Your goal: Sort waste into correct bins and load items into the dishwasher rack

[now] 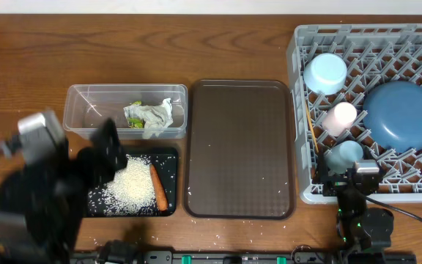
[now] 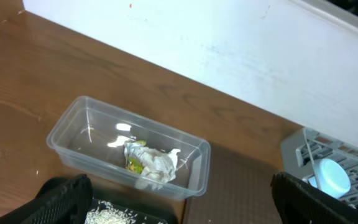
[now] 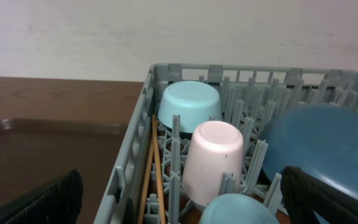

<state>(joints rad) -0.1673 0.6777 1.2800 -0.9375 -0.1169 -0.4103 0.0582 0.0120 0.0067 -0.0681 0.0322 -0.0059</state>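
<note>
By my reading the sorting and loading are still under way, and the next move probably calls for taking the left claw down to the black tray, or chasing the few stray grains scattered on the surface (image 1: 123,51).

At the left, the left claw (image 2: 180,190) hangs above the bins, spread wide and holding nothing. The clear tub (image 1: 86,99) holds only the crumpled white-and-green wrapper (image 1: 149,117), lying towards its right end. Just in front of it, the black tray (image 1: 168,165) carries a heap of white rice (image 1: 132,187) with the orange carrot (image 1: 159,189) lying along its right side.

In the middle sits the brown serving tray (image 1: 240,147), with nothing on it.

At the right, the grey rack (image 1: 299,73) holds every dish. The chopsticks (image 1: 313,128) lie along its left wall. The light-blue bowl (image 1: 325,72) and the pink cup (image 1: 340,117) sit upturned among the pegs, with the light-blue cup (image 1: 345,155) in front of them. The dark-blue bowl sits upturned beside them. The right claw (image 3: 180,180) hovers at the rack's near edge, fully spread and empty.
</note>
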